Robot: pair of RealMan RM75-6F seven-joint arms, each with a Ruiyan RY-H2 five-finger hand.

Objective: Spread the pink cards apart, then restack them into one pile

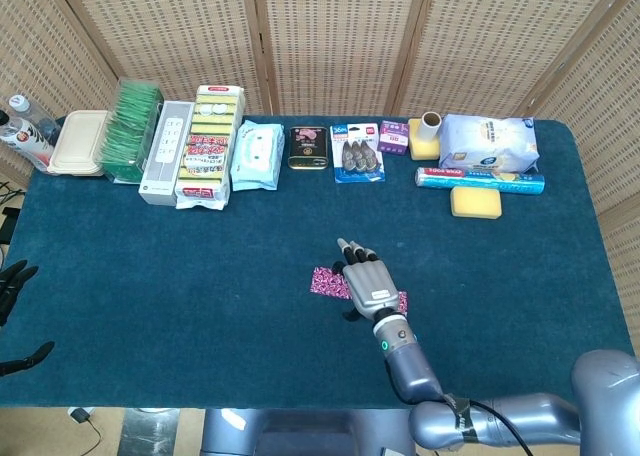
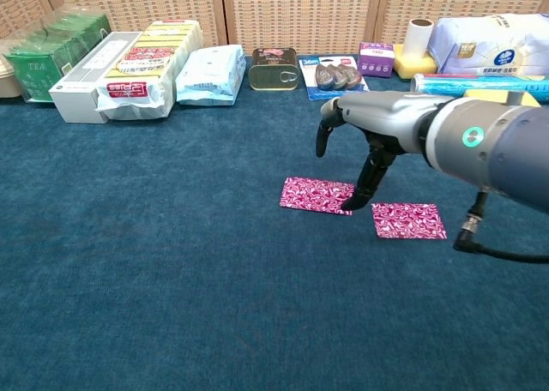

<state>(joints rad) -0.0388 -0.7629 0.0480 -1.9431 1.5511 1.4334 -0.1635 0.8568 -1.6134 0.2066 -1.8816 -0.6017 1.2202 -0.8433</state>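
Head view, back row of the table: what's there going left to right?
Beige lidded container → green tea packs → white power strip box → yellow sponge multipack → pale blue wipes pack → dark tin can → blue blister card → small purple box → white-blue soft bag.
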